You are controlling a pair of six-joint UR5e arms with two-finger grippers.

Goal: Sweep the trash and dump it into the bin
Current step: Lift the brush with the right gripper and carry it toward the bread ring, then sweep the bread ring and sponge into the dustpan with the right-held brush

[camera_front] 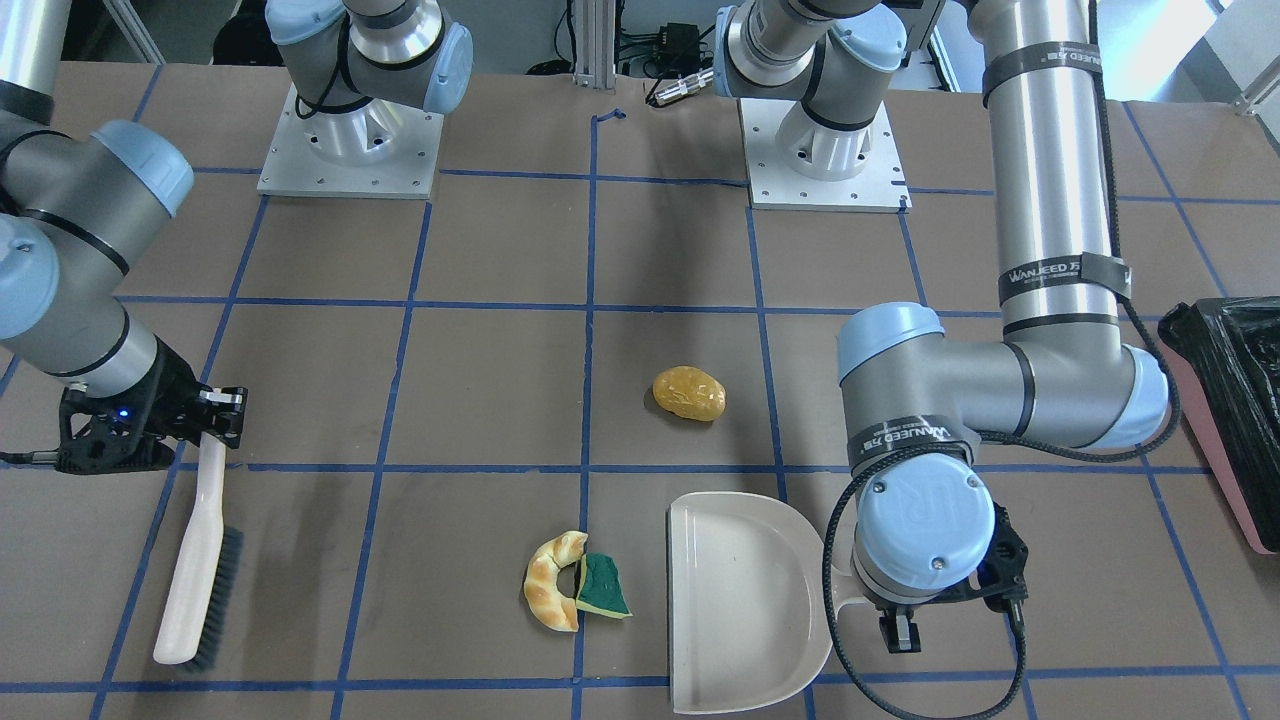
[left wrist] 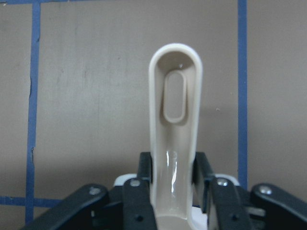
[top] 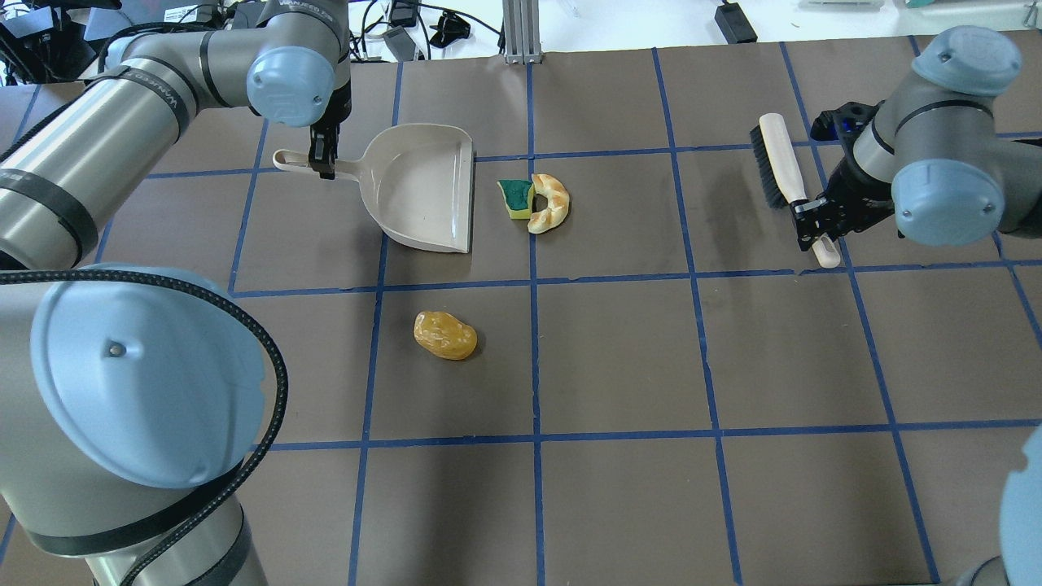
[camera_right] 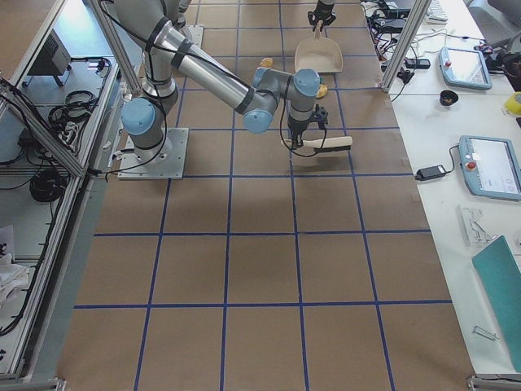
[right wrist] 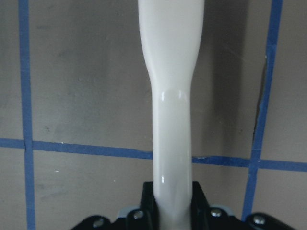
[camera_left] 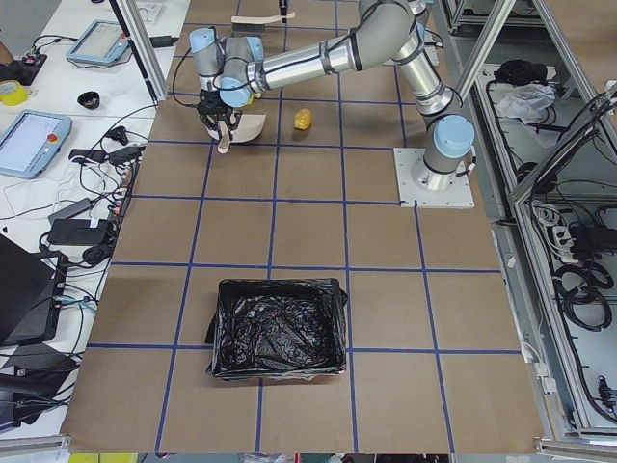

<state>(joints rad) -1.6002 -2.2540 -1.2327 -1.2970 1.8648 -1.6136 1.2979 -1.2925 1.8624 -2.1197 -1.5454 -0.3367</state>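
Observation:
The trash lies on the brown table: a yellow-orange potato-like lump, and a tan croissant piece touching a green-and-yellow sponge wedge. A beige dustpan is held above the table with its open edge a short way from the sponge. My left gripper is shut on its handle. A white brush with dark bristles is held above the table at the right, and my right gripper is shut on its handle. The bin, pink-sided with a black bag, stands far out on my left.
Blue tape lines grid the table. The two arm bases are bolted at the robot's side. Desks with tablets and cables run along the far table edge.

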